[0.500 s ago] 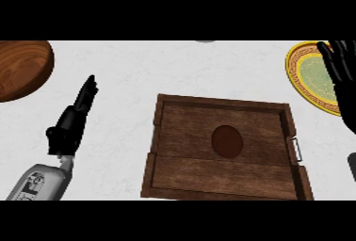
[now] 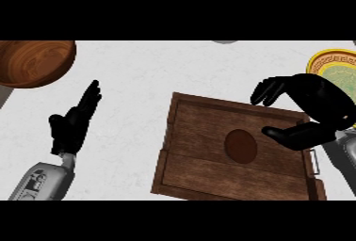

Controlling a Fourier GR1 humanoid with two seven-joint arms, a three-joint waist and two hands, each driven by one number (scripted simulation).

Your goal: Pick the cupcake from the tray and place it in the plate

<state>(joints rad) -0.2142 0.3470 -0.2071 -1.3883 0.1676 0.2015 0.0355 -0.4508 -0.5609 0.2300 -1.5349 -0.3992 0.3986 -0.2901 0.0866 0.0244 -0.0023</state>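
The cupcake [image 2: 241,146] shows from above as a dark brown oval in the middle of the wooden tray [image 2: 201,179]. My right hand [image 2: 316,106] hovers over the tray's right rim, open, with its fingers arched above the far edge and its thumb pointing left, just right of the cupcake. It holds nothing. The yellow-rimmed green plate [image 2: 332,66] lies at the far right, partly hidden behind that hand. My left hand [image 2: 71,124] rests open at the left, fingers straight, well away from the tray.
A round wooden bowl [image 2: 31,61] sits at the top left corner. A small grey object [image 2: 224,41] peeks in at the top edge. Bare white counter [image 2: 139,84] lies between the left hand and the tray.
My right hand has come down and to the left, from over the plate to the tray's right rim beside the cupcake. The left hand holds the same pose.
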